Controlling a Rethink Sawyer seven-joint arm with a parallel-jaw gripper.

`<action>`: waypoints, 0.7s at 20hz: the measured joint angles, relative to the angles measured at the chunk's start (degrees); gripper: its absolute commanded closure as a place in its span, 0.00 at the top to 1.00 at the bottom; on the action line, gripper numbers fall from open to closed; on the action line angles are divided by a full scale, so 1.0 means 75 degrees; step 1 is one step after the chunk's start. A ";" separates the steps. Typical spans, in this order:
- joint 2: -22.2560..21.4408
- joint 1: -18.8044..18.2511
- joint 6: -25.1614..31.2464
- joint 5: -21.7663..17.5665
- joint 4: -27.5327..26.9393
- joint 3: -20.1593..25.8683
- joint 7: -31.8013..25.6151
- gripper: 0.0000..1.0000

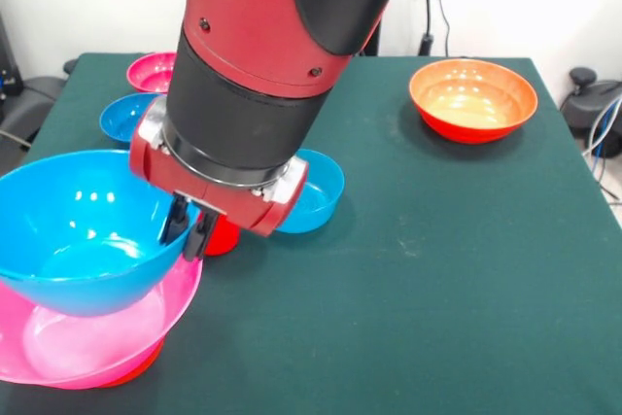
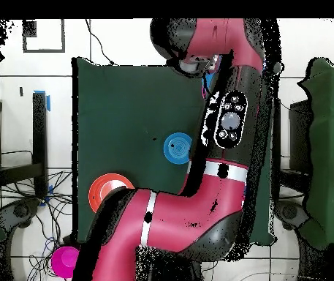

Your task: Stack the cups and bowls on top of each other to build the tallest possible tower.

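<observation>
My gripper [image 1: 191, 230] hangs low at the front left, its fingers close together on the right rim of the large light blue bowl [image 1: 78, 230]. That bowl is held tilted above the huge hot-pink bowl [image 1: 97, 347]. An orange-red edge [image 1: 141, 366] shows under the pink bowl. A red cup [image 1: 225, 237] stands just behind the gripper, mostly hidden. A small blue bowl [image 1: 319, 191] [image 2: 175, 147] lies to its right. An orange bowl [image 1: 473, 97] [image 2: 109, 190] stands alone at the far right. The green cup is out of view. The arm hides the gripper in the overhead view.
Another small blue bowl [image 1: 131, 116] and a small magenta bowl [image 1: 151, 70] stand at the far left, partly behind the arm. The green table [image 1: 437, 289] runs on past the pink bowl at the picture's bottom left. A magenta round thing [image 2: 66, 260] lies off the table.
</observation>
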 measured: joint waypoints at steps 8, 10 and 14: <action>-0.0097 0.0000 0.0227 0.0228 -0.0001 -0.0086 0.0000 0.00; -0.0122 0.0000 0.0227 0.0231 -0.0002 -0.0125 0.0000 0.00; -0.0104 -0.0002 0.0230 0.0231 -0.0040 -0.0135 0.0000 0.00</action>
